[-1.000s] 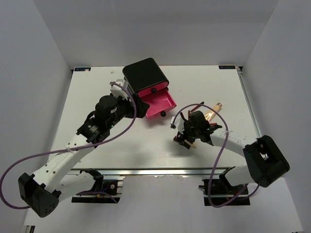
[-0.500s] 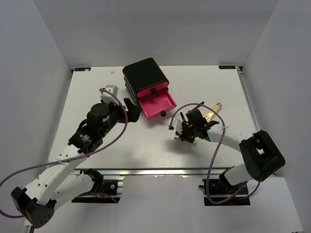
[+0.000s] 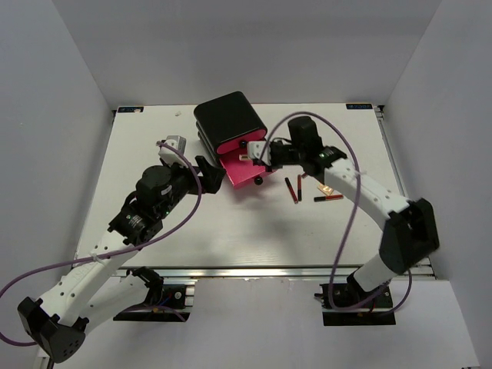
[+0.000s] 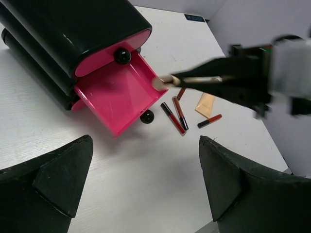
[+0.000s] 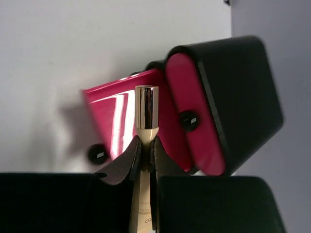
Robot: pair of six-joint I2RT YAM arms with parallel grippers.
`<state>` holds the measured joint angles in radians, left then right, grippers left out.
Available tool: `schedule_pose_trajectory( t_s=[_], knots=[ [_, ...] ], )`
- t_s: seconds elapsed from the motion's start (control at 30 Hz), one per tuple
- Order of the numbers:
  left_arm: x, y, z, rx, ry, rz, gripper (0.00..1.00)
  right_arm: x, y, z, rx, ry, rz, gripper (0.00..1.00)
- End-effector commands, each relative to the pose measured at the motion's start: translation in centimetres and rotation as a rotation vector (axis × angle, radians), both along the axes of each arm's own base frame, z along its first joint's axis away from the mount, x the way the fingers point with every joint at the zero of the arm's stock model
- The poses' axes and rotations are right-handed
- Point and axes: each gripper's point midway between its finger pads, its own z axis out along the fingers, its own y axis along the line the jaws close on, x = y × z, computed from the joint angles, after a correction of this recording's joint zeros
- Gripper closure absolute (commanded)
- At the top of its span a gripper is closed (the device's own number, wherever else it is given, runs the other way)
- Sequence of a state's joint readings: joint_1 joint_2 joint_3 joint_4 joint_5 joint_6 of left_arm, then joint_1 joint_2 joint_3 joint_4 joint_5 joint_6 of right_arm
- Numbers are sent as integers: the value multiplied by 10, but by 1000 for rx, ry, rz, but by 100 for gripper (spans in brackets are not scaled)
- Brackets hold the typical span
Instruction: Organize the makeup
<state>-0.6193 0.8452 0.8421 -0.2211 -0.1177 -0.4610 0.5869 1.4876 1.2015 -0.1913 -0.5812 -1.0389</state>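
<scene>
Currently gripped: the slim gold-beige stick (image 5: 146,109) is clamped by its lower body between the closed-down fingers of the right gripper (image 5: 145,145); the gold cap end is left projecting.
Stick axis: set in line with the fingers and pointed away from the wrist, running right to left in the overhead view.
Stick position: carried in the air, with the cap end seen over the right side of the open pink drawer (image 3: 247,175); its height above the drawer floor cannot be told.
Bearing of target: the drawer lies straight ahead of the stick's tip, so a short advance along that axis before letting go is judged sufficient.
Housing: the black box (image 3: 227,115) stands directly behind the drawer.
Remaining makeup: thin dark-red lip sticks (image 4: 173,118) and a peach squeeze tube (image 4: 205,104) are noted lying on the table (image 3: 154,138), right of the drawer, by the right arm.
Left gripper (image 4: 146,170): spread wide and empty, held off the drawer's near-left corner.
Nearer arm: the right, for both the stick and the loose items.
</scene>
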Motion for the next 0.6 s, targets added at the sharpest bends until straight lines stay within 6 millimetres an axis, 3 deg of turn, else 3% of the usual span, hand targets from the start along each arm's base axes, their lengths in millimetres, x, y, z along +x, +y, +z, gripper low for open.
schedule_pose_trajectory(
  t_s=[0.0, 0.03, 0.07, 0.1, 0.13, 0.17, 0.37, 0.5, 0.57],
  knots=[
    [-2, -1, 12, -21, -39, -15, 2, 33, 25, -9, -52, -99, 63, 100],
    [-2, -1, 13, -25, -42, -16, 2, 43, 33, 2, -44, -135, 67, 100],
    [-3, -1, 14, -28, -45, -19, 2, 52, 39, -12, -69, -135, 75, 100],
    [-4, 0, 16, -32, -50, -17, 2, 56, 44, -14, -77, -145, 77, 100],
    [-4, 0, 18, -34, -54, -19, 2, 62, 49, -10, -76, -162, 78, 93],
    [-5, -1, 19, -37, -57, -25, 2, 66, 53, -22, -93, -155, 82, 88],
    [-7, -5, 21, -42, -58, -51, 2, 64, 51, -44, -135, -124, 85, 47],
    [-1, -14, 21, -37, -61, -77, 2, 62, 46, -42, -121, -108, 49, 40],
    [4, -23, 22, -31, -57, -105, 4, 64, 42, -26, -81, -84, -8, 40]
  ],
)
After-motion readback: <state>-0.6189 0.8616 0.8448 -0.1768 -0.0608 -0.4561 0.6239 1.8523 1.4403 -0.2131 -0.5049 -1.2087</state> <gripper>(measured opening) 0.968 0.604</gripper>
